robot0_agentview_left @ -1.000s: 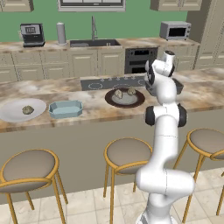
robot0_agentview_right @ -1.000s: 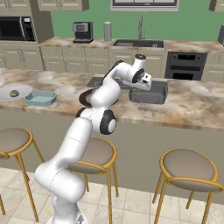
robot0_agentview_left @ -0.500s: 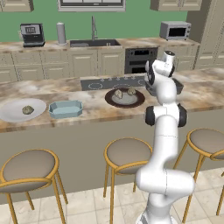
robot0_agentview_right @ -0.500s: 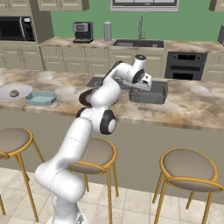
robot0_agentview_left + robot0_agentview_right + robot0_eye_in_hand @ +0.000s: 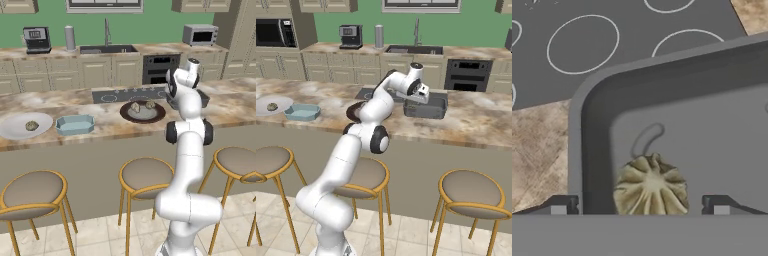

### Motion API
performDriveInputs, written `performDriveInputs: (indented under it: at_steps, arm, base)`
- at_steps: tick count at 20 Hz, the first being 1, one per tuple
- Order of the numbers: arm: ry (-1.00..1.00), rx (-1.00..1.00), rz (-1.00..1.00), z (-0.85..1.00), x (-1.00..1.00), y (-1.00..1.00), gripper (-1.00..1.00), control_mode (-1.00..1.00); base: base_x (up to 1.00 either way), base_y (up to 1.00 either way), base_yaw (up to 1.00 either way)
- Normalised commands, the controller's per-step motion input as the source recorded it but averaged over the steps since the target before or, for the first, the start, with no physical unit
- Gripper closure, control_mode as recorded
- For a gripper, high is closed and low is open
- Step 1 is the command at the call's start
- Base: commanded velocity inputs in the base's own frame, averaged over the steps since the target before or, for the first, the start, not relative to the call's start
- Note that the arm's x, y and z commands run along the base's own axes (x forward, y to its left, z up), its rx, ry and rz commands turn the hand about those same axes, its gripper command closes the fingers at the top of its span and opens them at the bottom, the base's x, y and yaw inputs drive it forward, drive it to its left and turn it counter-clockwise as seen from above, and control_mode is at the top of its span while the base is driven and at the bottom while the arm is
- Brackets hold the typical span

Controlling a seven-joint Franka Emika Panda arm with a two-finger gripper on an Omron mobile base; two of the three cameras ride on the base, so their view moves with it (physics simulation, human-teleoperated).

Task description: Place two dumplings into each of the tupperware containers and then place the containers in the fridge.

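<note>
Over the dark grey container (image 5: pixel 677 100), fingers (image 5: pixel 559 205) spread wide, dumpling (image 5: pixel 651 186) lying free between.

In the hand view the dark grey container (image 5: pixel 677 95) runs off the right edge, and the dumpling (image 5: pixel 651 187) inside it is cut along its lower side. From the left base the arm covers most of that container (image 5: pixel 204 98) — just small parts show on either side of the arm. The lump on the white plate (image 5: pixel 15 129) is too small to identify.
</note>
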Motion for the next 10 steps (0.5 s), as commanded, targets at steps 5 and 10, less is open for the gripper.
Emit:
performDriveInputs:
  at_steps: [5, 10]
  arm:
    - [-0.09, -0.08, 0.00, -0.01, -0.88, 0.50, -1.00, -1.00]
    - [-0.09, -0.11, 0.00, -0.01, -1.00, 0.55, -1.00, -1.00]
  base:
    - [0.00, 0.00, 0.00]
    - [0.00, 0.00, 0.00]
